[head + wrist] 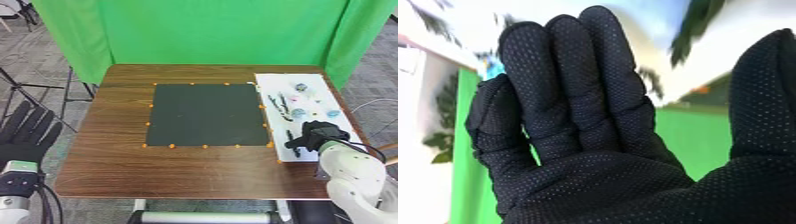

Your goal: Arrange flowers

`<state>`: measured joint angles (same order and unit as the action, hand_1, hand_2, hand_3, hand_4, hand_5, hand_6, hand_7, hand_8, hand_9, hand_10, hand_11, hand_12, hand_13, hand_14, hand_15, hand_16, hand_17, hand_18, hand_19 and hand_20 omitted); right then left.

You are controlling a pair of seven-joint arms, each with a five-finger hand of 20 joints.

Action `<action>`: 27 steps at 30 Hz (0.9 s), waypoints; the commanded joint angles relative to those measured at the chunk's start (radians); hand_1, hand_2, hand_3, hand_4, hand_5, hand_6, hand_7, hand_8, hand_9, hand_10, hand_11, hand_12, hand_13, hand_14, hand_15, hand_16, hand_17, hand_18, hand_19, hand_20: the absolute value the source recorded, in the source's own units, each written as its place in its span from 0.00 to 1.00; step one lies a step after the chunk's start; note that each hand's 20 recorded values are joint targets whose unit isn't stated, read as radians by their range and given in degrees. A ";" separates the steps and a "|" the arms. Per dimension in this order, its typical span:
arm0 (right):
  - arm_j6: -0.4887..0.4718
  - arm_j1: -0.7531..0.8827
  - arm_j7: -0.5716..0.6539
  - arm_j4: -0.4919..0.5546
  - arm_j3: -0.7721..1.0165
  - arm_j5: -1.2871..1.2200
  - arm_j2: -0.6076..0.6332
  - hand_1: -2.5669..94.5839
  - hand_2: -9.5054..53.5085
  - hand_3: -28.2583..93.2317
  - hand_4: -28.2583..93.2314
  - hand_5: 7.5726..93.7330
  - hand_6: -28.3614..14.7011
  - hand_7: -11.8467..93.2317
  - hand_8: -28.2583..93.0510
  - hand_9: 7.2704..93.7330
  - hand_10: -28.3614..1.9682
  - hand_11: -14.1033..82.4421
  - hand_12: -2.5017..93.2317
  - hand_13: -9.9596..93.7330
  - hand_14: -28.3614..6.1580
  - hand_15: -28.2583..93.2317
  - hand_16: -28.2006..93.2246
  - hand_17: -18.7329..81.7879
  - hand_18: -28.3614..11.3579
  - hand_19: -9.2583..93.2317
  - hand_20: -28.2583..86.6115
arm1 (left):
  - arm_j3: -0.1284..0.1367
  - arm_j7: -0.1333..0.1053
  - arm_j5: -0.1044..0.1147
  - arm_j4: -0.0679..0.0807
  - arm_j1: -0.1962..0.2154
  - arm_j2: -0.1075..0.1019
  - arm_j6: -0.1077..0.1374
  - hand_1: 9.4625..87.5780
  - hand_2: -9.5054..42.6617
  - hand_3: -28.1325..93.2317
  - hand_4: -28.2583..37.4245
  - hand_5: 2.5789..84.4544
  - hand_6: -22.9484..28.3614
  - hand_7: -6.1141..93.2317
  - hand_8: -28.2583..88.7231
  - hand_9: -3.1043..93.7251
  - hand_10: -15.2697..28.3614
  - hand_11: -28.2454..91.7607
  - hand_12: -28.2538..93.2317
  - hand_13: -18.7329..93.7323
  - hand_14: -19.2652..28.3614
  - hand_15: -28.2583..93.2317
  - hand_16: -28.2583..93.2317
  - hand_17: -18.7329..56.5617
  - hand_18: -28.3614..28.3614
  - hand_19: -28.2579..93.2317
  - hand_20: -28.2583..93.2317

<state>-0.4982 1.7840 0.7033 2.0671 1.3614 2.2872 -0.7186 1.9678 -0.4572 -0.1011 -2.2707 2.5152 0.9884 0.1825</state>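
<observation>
In the head view my left hand (27, 132) is off the table's left side, its fingers straight and spread. My right hand (320, 135) is over the lower part of the white board (306, 156) on the table's right. Near its fingertips lies a dark sprig (291, 136). Farther up the board are long dark stems (281, 107) and small pale blue flowers (333, 113), with a greyish one (301, 87) near the far end. In the right wrist view my right hand (602, 175) has relaxed fingers and the thumb apart, nothing held. Blurred dark green foliage (696, 27) appears beyond its fingers.
A dark square mat (209, 115) with orange markers round its edges lies mid-table, left of the board. The brown wooden table (107, 150) extends around both. A green curtain (222, 35) hangs behind the far edge.
</observation>
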 commanded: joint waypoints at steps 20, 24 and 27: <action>-0.410 -0.152 0.007 -0.141 -0.196 -0.213 -0.042 0.40 0.13 0.83 0.04 0.70 0.59 0.48 0.33 0.77 0.44 0.57 0.37 0.74 0.40 0.69 0.44 0.53 0.10 0.95 0.61 | 0.000 0.009 0.028 -0.001 0.004 0.003 -0.013 0.16 0.49 0.78 0.00 0.38 0.59 0.19 0.16 0.37 0.70 0.42 0.34 0.37 0.71 0.52 0.18 0.18 0.71 0.45 0.31; -0.355 -0.134 -0.026 -0.132 -0.205 -0.173 -0.042 0.45 0.09 0.82 0.05 0.74 0.60 0.47 0.38 0.83 0.47 0.55 0.37 0.79 0.44 0.67 0.45 0.57 0.12 0.96 0.59 | -0.008 0.023 0.026 0.009 -0.016 -0.002 -0.013 0.16 0.49 0.78 0.00 0.39 0.60 0.19 0.16 0.37 0.69 0.42 0.34 0.37 0.71 0.52 0.18 0.18 0.71 0.45 0.31; -0.308 -0.095 -0.102 -0.112 -0.182 -0.072 -0.042 0.50 0.08 0.84 0.05 0.77 0.62 0.48 0.38 0.86 0.52 0.52 0.43 0.82 0.49 0.65 0.46 0.60 0.14 0.98 0.58 | -0.011 0.029 0.022 0.012 -0.024 -0.008 -0.011 0.16 0.47 0.77 0.00 0.39 0.60 0.19 0.16 0.37 0.69 0.42 0.34 0.37 0.71 0.53 0.18 0.18 0.71 0.45 0.31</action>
<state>-0.8444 1.5314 0.7164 2.0042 1.2363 2.1072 -0.7401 1.9641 -0.4480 -0.0799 -2.2676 2.5073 0.9888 0.1795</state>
